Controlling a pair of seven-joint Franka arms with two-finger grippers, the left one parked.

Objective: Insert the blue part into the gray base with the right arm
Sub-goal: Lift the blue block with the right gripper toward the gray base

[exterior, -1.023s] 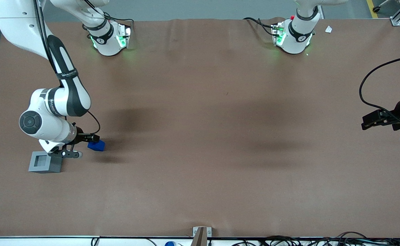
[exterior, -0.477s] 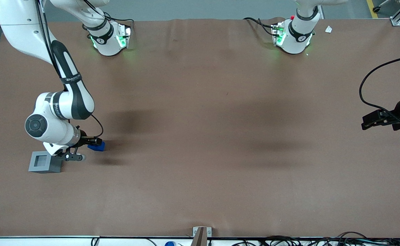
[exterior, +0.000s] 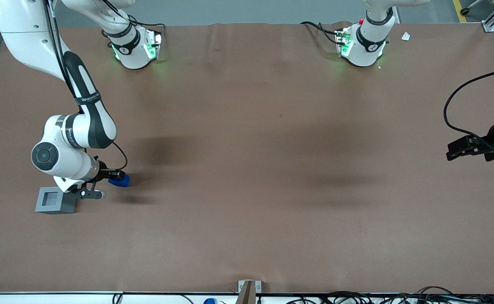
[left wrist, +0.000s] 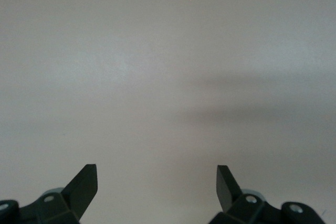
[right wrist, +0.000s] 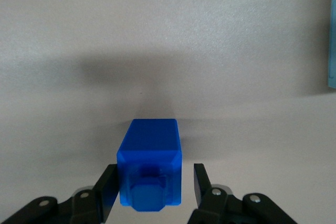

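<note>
arm: right arm [exterior: 88, 112] reaches low over the table at the working arm's end; against the picture 1 s back its wrist has shifted a little toward the blue part; against 0.5 s back it has barely moved
gripper: gripper [right wrist: 151, 190] sits down around the part [right wrist: 150, 169], 1 finger close on one flank, the other with a thin gap on the other flank; released, not clenched
part: bright blue block resting on the brown table [exterior: 247, 211], its spot unchanged across the 3 front pictures; beside the base, slightly farther from the front camera, near but apart
base: gray base [exterior: 55, 199] on the table, square recess up and unfilled; wrist housing overlaps its upper corner in the front view
meaning: approach looks finished and settled; my read is that the closing of the fingers comes next, then lift and a short carry to the recess; insertion not yet begun
risk: the gap is uneven, so the block may slide or twist as the fingers shut
writing: white lettering on the arm's black band, too small to read; no other labels legible
</note>
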